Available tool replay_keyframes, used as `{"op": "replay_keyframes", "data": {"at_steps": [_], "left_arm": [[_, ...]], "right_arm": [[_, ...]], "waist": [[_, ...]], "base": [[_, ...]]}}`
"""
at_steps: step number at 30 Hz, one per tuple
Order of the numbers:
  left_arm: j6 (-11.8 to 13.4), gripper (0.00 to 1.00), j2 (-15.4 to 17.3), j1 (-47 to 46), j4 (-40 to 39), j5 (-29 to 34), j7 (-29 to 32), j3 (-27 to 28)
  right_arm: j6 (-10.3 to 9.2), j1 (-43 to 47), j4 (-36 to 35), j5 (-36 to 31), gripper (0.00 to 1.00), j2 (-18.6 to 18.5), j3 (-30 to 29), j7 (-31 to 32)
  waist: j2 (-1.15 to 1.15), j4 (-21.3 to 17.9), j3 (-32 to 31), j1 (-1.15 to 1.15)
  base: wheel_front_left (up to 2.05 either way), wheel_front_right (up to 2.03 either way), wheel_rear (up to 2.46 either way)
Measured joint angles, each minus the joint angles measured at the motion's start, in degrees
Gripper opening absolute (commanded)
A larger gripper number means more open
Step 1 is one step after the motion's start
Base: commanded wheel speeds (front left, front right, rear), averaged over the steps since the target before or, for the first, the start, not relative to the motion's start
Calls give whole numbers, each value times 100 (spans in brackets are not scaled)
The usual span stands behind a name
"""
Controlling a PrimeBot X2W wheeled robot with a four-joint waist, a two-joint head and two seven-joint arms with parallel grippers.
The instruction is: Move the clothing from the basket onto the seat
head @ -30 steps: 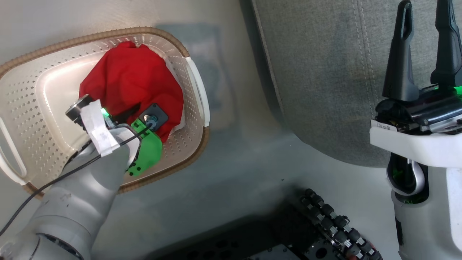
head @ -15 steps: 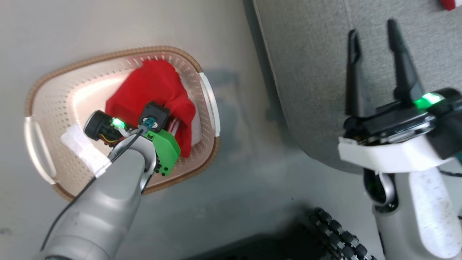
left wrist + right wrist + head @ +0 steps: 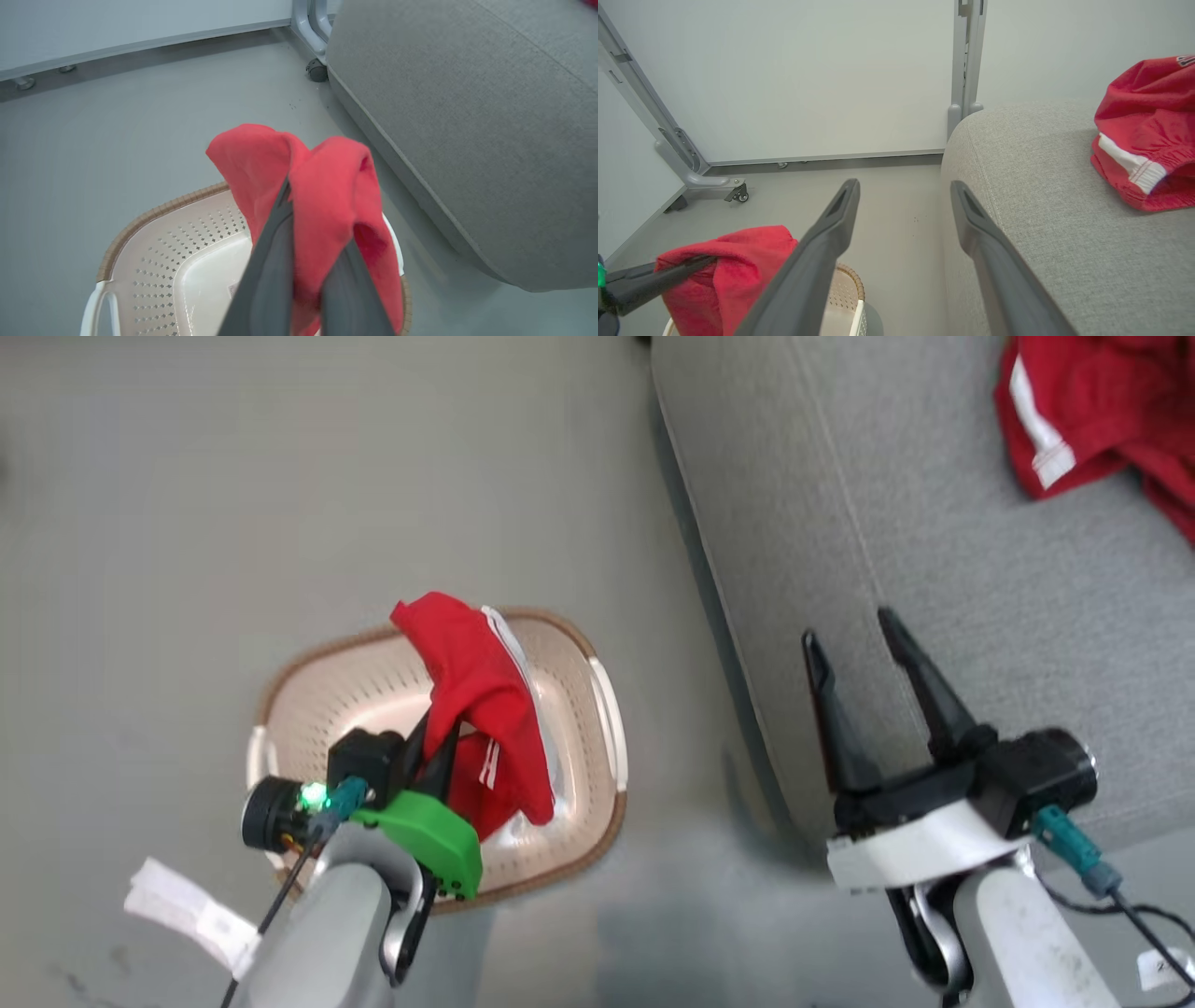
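Since a second ago my left gripper has hauled the clothing up. It's clamped tight on it, fabric dangling over the basket. Right gripper is spread wide, empty, by the seat edge, where another red piece lies.

Even diffuse light, soft shadows; slight blur, wide-angle edge distortion.

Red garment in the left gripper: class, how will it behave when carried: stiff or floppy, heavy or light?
Probably floppy: the garment droops in folds either side of the shut left gripper. Likely light: a thin pinch holds it over the basket.
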Motion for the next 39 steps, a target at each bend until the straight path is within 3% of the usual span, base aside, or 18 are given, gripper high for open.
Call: {"op": "replay_keyframes", "data": {"at_steps": [6, 12, 21, 28, 33, 39], "left_arm": [[-19, 0, -188, 838, -872, 86, -5, 575], [-99, 0, -249, 1262, -1247, 166, -5, 968], [-188, 0, -334, 1415, -1551, 397, -5, 1259], [-272, 0, -348, 1413, -1844, 393, -5, 1220], [-279, 0, -354, 1288, -2060, 124, -5, 840], [78, 0, -356, 953, -2253, -34, -5, 264]], "right_arm": [[0, 472, 256, 109, 100, -77, 134, 0], [0, 730, 409, 163, 100, -119, 337, 0], [0, 856, 457, 370, 100, -203, 767, 0], [0, 925, 461, 443, 100, -256, 1073, 0], [0, 879, 449, 459, 100, -254, 1273, 1], [0, 684, 536, 569, 100, -157, 1685, 1]], "waist": [[0, 187, -1032, 0], [0, 289, -1772, 0], [0, 332, -2444, 0], [0, 303, -2539, 0], [0, 287, -2581, 0], [0, 252, -2653, 0]], "base": [[0, 0, 0], [0, 0, 0], [0, 0, 0], [0, 0, 0], [0, 0, 0], [0, 0, 0]]}}
